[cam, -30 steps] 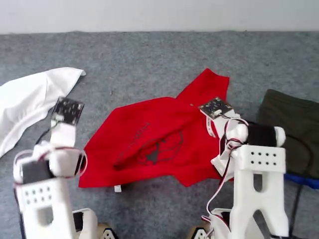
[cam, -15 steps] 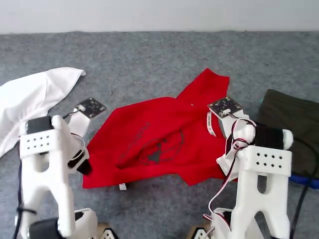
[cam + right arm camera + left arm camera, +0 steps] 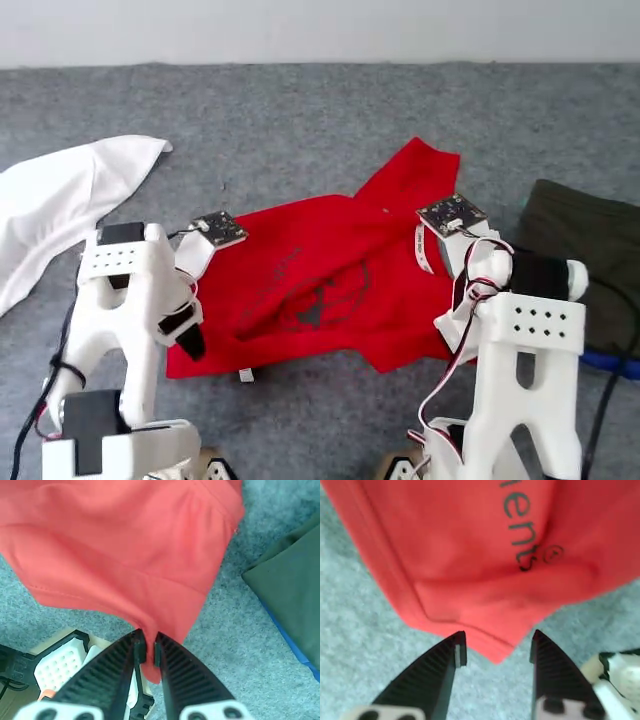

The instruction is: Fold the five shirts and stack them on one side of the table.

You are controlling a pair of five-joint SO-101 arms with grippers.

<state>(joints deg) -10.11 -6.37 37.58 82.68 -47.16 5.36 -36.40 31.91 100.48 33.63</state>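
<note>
A red shirt lies crumpled in the middle of the grey table. My left gripper is open, its two fingers straddling the shirt's near-left corner just above the table; in the high view it sits at that corner. My right gripper is shut on a fold of the red shirt at its near-right edge, the cloth slightly lifted. A white shirt lies loose at the left. A dark green shirt lies at the right.
A blue cloth edge pokes out under the dark green shirt. Both arm bases stand at the near edge, the right one's white mount just below the held fold. Bare grey carpet stretches behind the red shirt.
The left arm has swung right from beside the white shirt to the red shirt's near-left corner. The right arm has shifted slightly, still holding the cloth.
</note>
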